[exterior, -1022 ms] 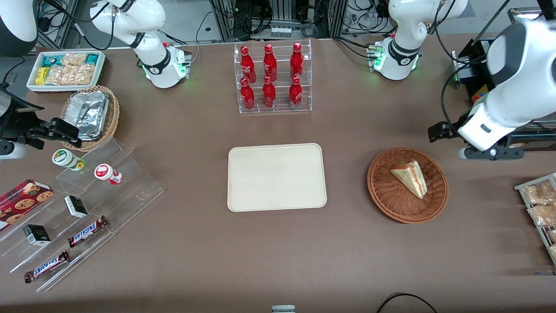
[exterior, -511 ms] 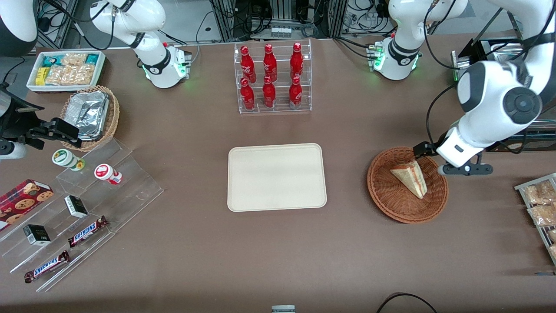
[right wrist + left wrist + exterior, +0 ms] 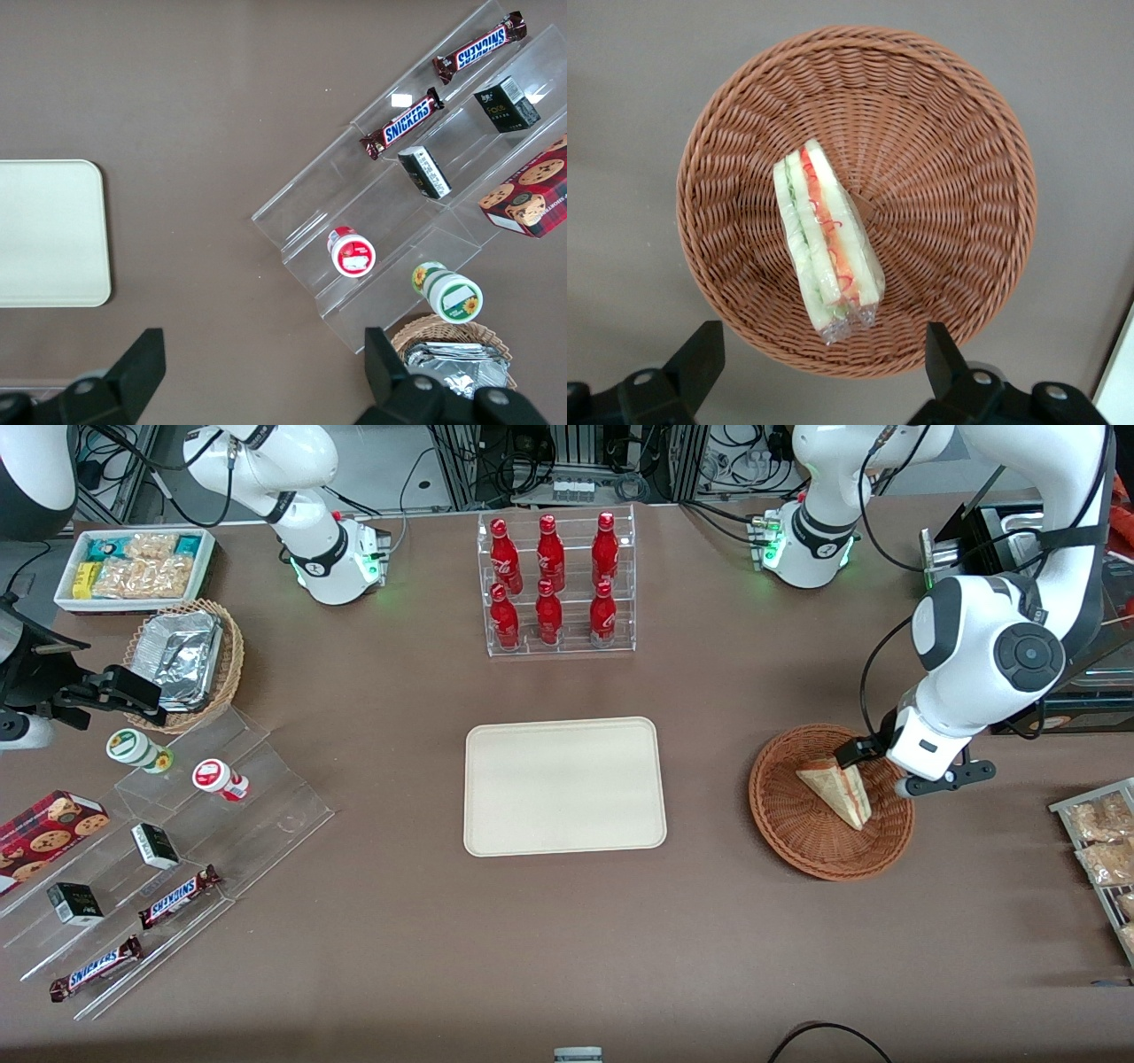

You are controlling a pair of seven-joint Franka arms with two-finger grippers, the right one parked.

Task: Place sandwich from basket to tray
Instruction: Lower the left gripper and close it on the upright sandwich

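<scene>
My gripper [image 3: 873, 766], fingers spread wide, hangs over the round reddish-brown wicker basket [image 3: 802, 837] at the front view's right. The triangular, film-wrapped sandwich wedge [image 3: 824, 241] lies inside. Closing off-centre, I could squash the bread or slip off the wrapper.

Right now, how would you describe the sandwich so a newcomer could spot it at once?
Find the cream tray at the table's middle, then look toward the working arm's end to the round reddish-brown basket. The sandwich lies in it under the open pincer: a pale wrapped wedge with red and green filling, the basket's only item.
</scene>
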